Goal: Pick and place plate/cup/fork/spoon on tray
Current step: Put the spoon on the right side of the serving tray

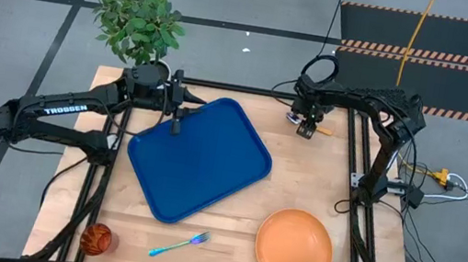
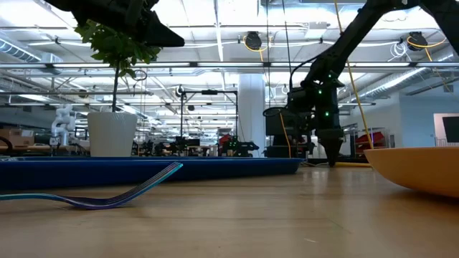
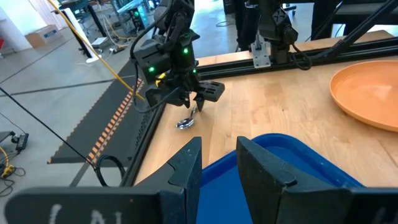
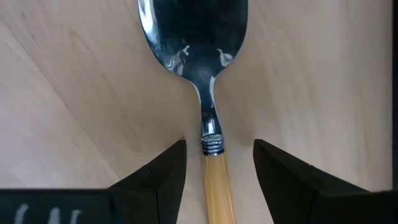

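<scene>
High view, read as a clock face with twelve at the far edge: nearest, the cup [image 1: 96, 239] stands at seven by the tabletop's [image 1: 301, 183] near left corner, the fork [image 1: 180, 245] lies at six, and the plate [image 1: 294, 245] sits at five, its rim close to the near edge. None of them is on the tray [image 1: 198, 158] yet. The tray lies at the centre, tilted, its blue floor bare, so by my reading the task is at its first pick and all four placings are left.

Farther off, the left claw [image 1: 176, 125] hangs over the tray's far left corner, fingers a little apart and holding nothing. At one, the right claw [image 1: 306, 129] is down at the spoon [image 4: 200, 74], fingers spread either side of the orange handle, just below the bowl, not yet closed on it.

The spoon lies near the far edge and the frame rail, so room there is tight. Bare wood between spoon and tray gives an open path. A potted plant [image 1: 140, 20] stands at eleven, beyond the left arm.
</scene>
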Controlling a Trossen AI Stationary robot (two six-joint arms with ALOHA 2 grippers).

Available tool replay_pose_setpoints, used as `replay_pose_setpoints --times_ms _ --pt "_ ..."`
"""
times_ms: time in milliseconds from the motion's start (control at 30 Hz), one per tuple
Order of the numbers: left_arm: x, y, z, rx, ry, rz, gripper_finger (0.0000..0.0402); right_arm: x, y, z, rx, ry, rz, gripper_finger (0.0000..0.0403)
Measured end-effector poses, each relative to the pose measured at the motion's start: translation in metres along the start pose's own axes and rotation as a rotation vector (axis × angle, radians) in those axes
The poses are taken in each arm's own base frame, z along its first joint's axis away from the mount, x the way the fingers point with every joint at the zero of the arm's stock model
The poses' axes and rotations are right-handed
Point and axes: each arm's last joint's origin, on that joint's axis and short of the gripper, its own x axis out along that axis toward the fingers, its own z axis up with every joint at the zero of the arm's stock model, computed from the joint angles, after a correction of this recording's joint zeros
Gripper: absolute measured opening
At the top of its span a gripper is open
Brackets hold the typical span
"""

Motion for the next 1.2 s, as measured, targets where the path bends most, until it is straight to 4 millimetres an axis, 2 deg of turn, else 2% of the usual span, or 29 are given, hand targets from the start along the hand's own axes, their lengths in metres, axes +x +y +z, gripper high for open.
replay_pose_setpoints --times_ms 100,167,367,567,733,867,1000,1200 --pt "0.000 0.000 0.000 -0.002 0.000 0.000 0.0104 0.000 0.000 0.000 -0.017 -0.001 -0.005 0.0169" --pt "0.000 0.000 0.000 -0.001 0.000 0.000 0.0104 0.000 0.000 -0.001 -0.031 0.013 -0.011 0.0147" --pt "0.000 0.000 0.000 0.000 -0.001 0.001 0.0104 0.000 0.002 -0.005 -0.049 0.070 0.003 0.0023" --pt "0.000 0.000 0.000 0.000 0.000 0.001 0.0104 -0.005 0.006 -0.014 -0.012 0.156 0.005 0.0021" --pt "0.000 0.000 0.000 0.001 0.001 0.003 0.0104 -0.036 0.019 -0.022 0.042 0.142 -0.024 0.0020" --pt "0.000 0.001 0.001 0.004 -0.013 0.011 0.0104 -0.069 0.038 -0.024 0.145 0.007 -0.011 0.0020" --pt "-0.001 0.002 0.003 0.004 -0.027 0.021 0.0104 -0.094 0.070 -0.020 0.214 -0.129 0.107 0.0020" --pt "-0.004 0.003 0.006 -0.030 -0.043 0.058 0.0104 -0.113 0.124 0.009 0.259 -0.385 0.373 0.0020"
